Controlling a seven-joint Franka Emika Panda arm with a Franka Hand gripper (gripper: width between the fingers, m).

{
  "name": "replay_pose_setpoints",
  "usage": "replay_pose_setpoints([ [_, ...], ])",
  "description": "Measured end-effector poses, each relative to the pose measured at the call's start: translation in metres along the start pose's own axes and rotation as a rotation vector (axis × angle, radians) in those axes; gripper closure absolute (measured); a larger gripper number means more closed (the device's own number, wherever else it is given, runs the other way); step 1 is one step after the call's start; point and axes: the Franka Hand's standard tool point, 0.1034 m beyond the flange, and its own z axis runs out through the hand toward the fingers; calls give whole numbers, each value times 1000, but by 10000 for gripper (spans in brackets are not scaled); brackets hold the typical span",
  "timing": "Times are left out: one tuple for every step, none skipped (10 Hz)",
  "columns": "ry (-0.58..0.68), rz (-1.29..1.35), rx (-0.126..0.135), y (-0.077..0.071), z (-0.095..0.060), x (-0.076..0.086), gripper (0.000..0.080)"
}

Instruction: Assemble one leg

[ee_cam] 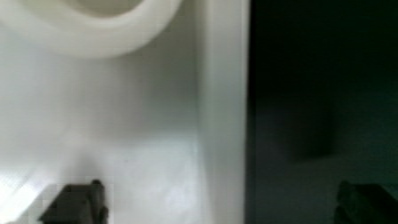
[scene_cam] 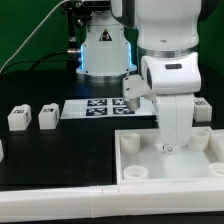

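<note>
While pincer [scene_cam: 166, 147] hangs over tray [scene_cam: 128, 152], leg [scene_cam: 47, 116] well apart

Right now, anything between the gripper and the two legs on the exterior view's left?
Only the tray's raised rim and a round corner post. The open gripper sits low over the tray; the legs stand outside it on the table. The marker board lies flat, off that path.

Set on the desk [scene_cam: 60, 150]: legs [scene_cam: 17, 117] [scene_cam: 47, 116] at the exterior view's left, marker board [scene_cam: 95, 107] just right of them, tray [scene_cam: 170, 180] nearer the camera.
</note>
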Motion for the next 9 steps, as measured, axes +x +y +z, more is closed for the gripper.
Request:
replay_pose_setpoints([
  [-3, 18, -13, 3, -10, 0, 151],
  [-6, 54, -35, 1, -27, 2, 151],
  [-13, 130, -40, -5, -40, 7, 151],
  [-9, 217, -49, -10, -46, 15, 151],
  [-5, 376, -52, -16, -48, 27, 151],
  [-1, 528, -49, -23, -49, 43, 151],
  [8, 704, -47, -30, -49, 61, 151],
  [15, 827, -41, -35, -49, 75, 151],
  [24, 932, -30, -37, -48, 79, 151],
])
